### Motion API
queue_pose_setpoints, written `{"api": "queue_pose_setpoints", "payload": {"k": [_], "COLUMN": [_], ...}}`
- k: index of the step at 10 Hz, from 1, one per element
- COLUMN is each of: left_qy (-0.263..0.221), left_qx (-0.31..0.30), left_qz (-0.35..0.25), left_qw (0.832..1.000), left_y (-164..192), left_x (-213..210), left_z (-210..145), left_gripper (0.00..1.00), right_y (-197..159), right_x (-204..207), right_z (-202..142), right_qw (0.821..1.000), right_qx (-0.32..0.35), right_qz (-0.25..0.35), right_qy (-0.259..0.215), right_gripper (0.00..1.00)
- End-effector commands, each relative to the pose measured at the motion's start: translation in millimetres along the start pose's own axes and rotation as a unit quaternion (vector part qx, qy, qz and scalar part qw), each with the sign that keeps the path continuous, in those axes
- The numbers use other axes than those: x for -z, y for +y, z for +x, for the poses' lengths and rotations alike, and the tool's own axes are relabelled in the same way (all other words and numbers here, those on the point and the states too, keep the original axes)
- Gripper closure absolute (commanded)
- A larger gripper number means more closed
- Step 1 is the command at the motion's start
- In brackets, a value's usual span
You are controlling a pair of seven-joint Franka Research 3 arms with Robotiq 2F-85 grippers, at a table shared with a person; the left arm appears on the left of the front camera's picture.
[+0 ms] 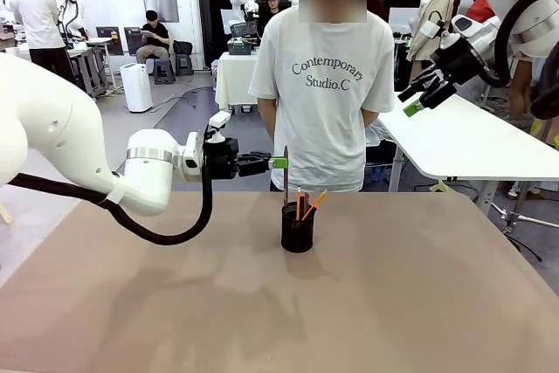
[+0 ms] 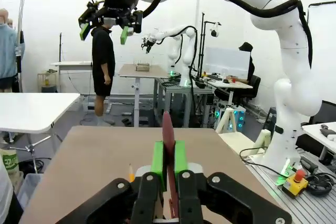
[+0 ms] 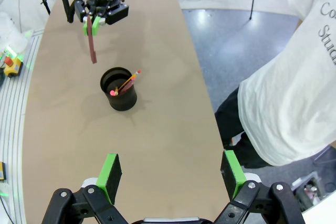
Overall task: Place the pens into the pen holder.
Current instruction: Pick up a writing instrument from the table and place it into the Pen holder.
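A black mesh pen holder (image 1: pixel 297 227) stands mid-table with yellow-orange and dark-red pens inside; from above the holder (image 3: pixel 118 88) shows their pink-tipped ends. My left gripper (image 1: pixel 276 162) is shut on the slim dark-red pen (image 1: pixel 286 176), which hangs upright just above the holder's left rim. The same pen (image 2: pixel 167 137) rises between the green pads (image 2: pixel 157 158) in the left wrist view, and hangs (image 3: pixel 92 40) from the left gripper (image 3: pixel 93 20) in the right wrist view. My right gripper (image 1: pixel 417 98) is raised high at the right, open and empty (image 3: pixel 170 174).
A person in a white T-shirt (image 1: pixel 327 85) stands at the table's far edge, hands behind the back. A white table (image 1: pixel 472 141) lies to the far right. The brown tabletop (image 1: pixel 279 303) is bare around the holder.
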State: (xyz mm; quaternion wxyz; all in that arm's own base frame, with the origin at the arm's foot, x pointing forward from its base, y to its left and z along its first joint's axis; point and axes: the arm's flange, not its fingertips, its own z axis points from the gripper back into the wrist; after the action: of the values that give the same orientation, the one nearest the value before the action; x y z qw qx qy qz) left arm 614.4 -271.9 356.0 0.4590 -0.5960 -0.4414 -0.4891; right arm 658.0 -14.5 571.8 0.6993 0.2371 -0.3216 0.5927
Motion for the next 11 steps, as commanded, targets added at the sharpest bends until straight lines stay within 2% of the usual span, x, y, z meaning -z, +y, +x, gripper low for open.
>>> {"api": "queue_pose_setpoints", "payload": {"k": [1, 7, 9, 11], "left_qy": [0.013, 0.003, -0.008, 0.004], "left_qx": [0.012, 0.006, 0.001, 0.011], "left_qz": [0.014, 0.017, 0.041, 0.061], "left_qw": [1.0, 1.0, 0.999, 0.998], "left_y": [-5, 18, 27, 34], "left_x": [5, 24, 25, 28], "left_z": [-6, -16, -24, -29], "left_gripper": [1.0, 1.0, 1.0, 1.0], "right_y": [0, 0, 0, 0], "right_x": [-1, -1, -1, -1], "right_z": [2, 2, 2, 2], "right_qw": [1.0, 1.0, 1.0, 1.0], "right_qx": [-0.008, -0.008, -0.008, -0.008], "right_qz": [-0.005, -0.005, -0.005, -0.005], "right_qy": [0.003, 0.003, 0.003, 0.003], "right_gripper": [0.0, 0.0, 0.0, 0.0]}}
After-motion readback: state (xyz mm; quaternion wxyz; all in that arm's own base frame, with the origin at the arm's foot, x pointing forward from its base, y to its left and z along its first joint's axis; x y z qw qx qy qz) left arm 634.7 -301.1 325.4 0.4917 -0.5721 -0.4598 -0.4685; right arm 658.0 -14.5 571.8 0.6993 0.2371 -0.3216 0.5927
